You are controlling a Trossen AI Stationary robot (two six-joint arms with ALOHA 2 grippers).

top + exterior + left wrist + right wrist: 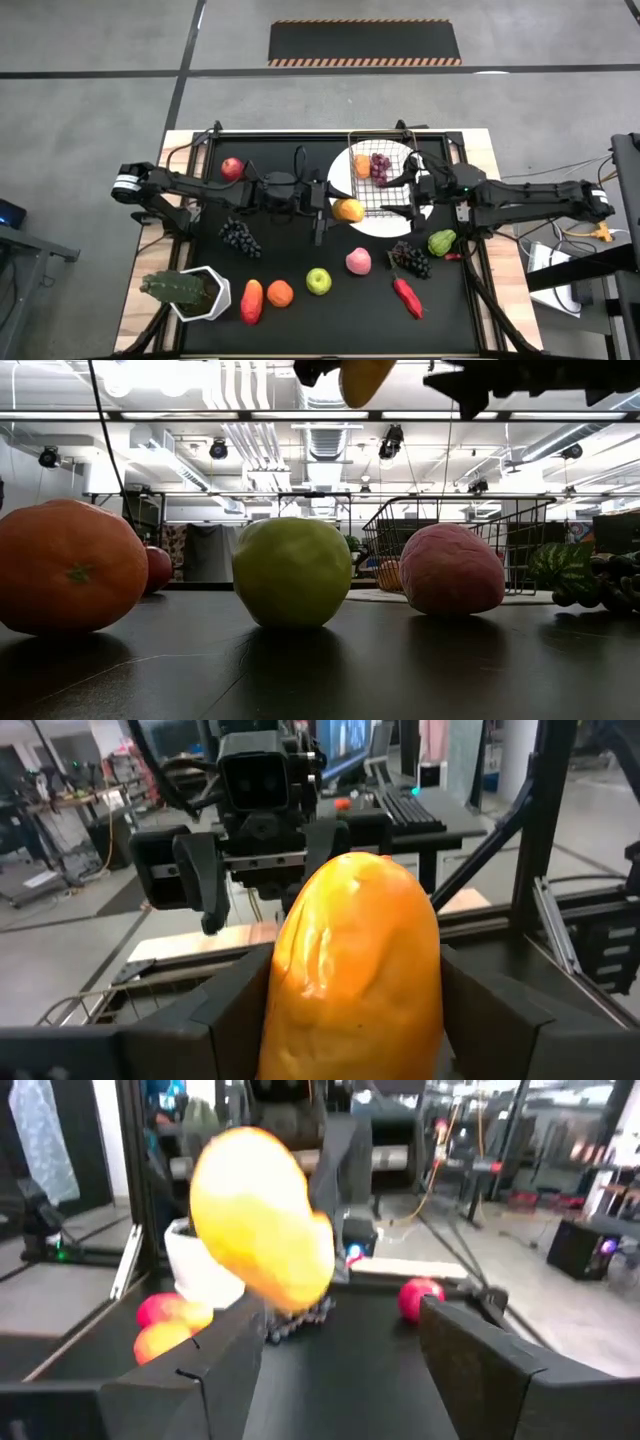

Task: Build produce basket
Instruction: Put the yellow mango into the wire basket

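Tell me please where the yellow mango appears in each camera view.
High view: yellow mango at centre, held by the left gripper, beside the basket.
Low view: top edge.
Left wrist view: fills centre.
Right wrist view: upper left.
Shared landmark: the left gripper.

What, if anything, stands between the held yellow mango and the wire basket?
Nothing on the table: the left pincer holds the yellow mango raised beside the square wire-mesh basket. The right pincer, open, faces it near the basket.
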